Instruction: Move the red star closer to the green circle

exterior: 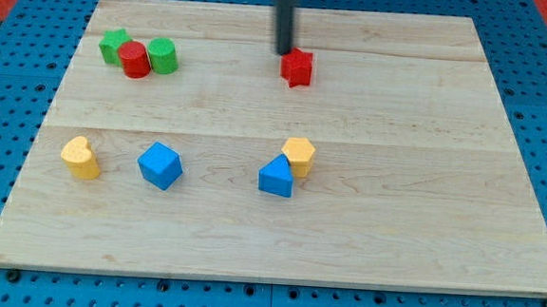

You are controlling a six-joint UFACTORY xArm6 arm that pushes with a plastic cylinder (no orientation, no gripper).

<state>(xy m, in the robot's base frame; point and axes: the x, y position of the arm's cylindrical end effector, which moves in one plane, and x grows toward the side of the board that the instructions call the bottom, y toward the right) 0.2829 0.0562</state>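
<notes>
The red star lies near the view's top, a little right of the middle of the wooden board. My tip stands just at the star's upper left, touching or nearly touching it. The green circle is at the view's upper left, far to the left of the star. It sits against a red cylinder, with a green star on that cylinder's other side.
A yellow heart and a blue cube lie at the lower left. A blue triangle touches a yellow hexagon near the middle. Blue pegboard surrounds the board.
</notes>
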